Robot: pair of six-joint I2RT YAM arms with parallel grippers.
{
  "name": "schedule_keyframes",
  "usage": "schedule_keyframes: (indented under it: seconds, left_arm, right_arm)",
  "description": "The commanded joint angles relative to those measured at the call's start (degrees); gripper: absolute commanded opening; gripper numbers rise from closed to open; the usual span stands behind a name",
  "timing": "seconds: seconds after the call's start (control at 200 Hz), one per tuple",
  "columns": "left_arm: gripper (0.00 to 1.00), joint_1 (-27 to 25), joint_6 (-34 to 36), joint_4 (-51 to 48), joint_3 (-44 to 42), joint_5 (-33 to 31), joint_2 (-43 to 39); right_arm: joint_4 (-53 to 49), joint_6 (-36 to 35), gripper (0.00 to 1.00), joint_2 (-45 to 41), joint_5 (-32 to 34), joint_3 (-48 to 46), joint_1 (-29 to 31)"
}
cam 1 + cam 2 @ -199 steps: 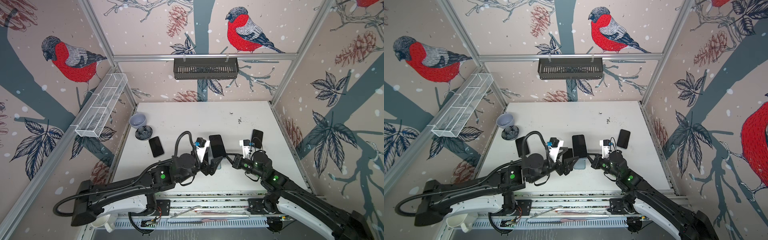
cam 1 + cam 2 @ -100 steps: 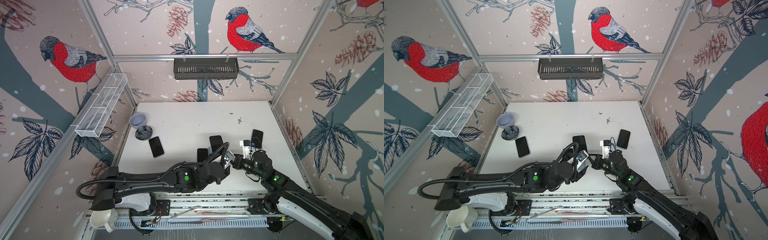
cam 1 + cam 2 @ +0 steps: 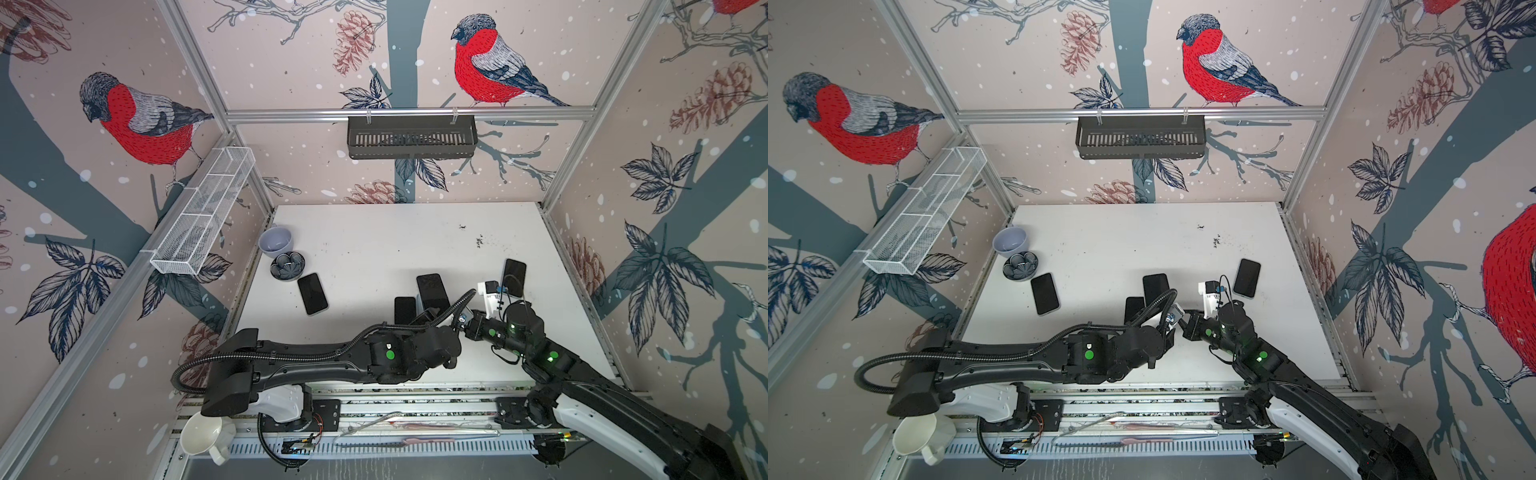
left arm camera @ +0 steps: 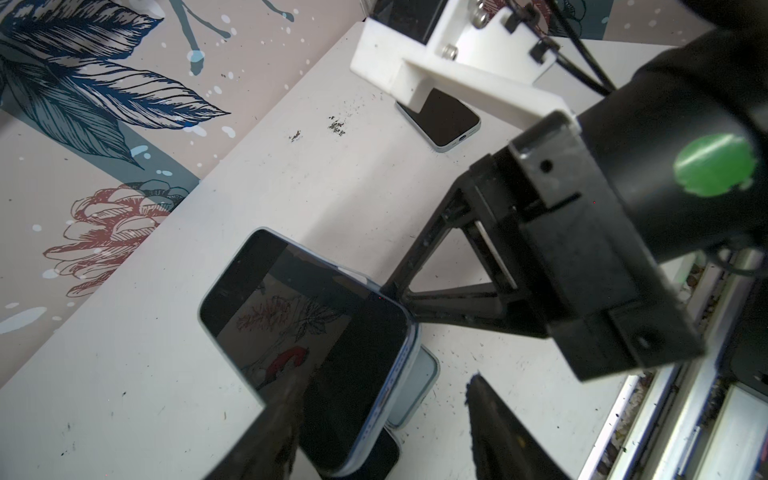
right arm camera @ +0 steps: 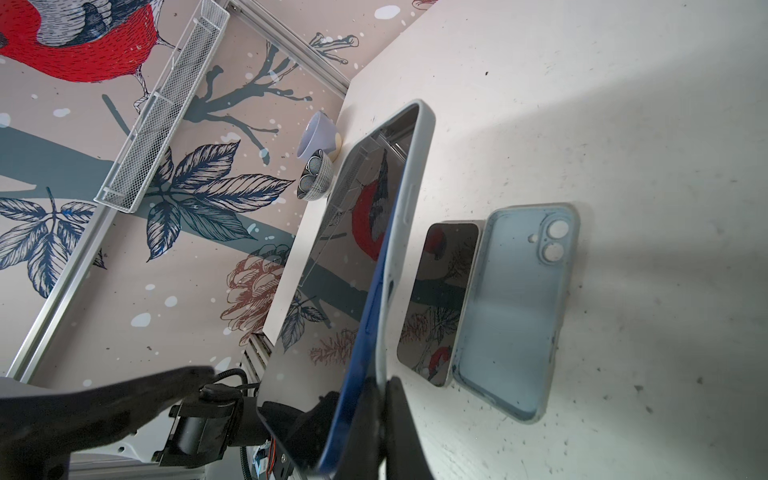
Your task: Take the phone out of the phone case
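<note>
1. Jaws apart, the left gripper (image 4: 386,374) reaches in from 7 o'clock and straddles the near end of the phone. One finger (image 4: 282,415) hangs over the glass and its partner stands clear beyond the near short edge, so it grips nothing.
2. Near the middle of the white table (image 3: 374,232), the dark-screened, blue-edged slab phone (image 3: 432,289) sits in a pale grey-blue rubbery phone case (image 5: 409,187). Both are held off the surface, above a spare pale blue case (image 5: 515,311) and a bare black phone (image 5: 440,303).
3. Its long axis runs roughly from 6 to 12 o'clock in both top views, screen upward, with the 6 o'clock end between the two grippers. At that end the blue edge shows outside the case lip, so it looks partly freed.
4. Handling, as I judge it: the phone is rigid and dense, and its glass is slick and breakable. It is best taken by the two blue long edges near the 6 o'clock end. The case is soft and stretchy and should peel from a corner.
5. From 4 o'clock the right gripper (image 5: 380,399) is pinched tight on the case's lip at the near corner.
</note>
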Motion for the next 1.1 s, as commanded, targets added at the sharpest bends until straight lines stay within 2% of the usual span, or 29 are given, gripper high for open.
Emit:
schedule_keyframes:
  seconds: [0.0,0.32,0.881,1.096]
  left_arm:
    - [0.62,-0.07,-0.43,0.15,0.57,-2.27,0.43]
    - [0.60,0.07,-0.66,0.08,0.74,-3.59,2.67]
    - [0.59,1.30,-0.32,1.57,0.54,-1.79,5.66]
    - [0.57,1.54,-0.57,1.12,1.29,-4.93,7.48]
  right_arm:
    - [2.35,-0.29,0.00,-0.60,-1.13,-0.23,-0.04]
    - [2.92,0.23,0.00,-2.09,-1.48,-2.20,0.02]
    - [2.74,0.59,0.00,-4.57,-1.73,-4.14,0.00]
    - [2.74,0.85,0.00,-4.90,-2.53,-4.58,0.00]
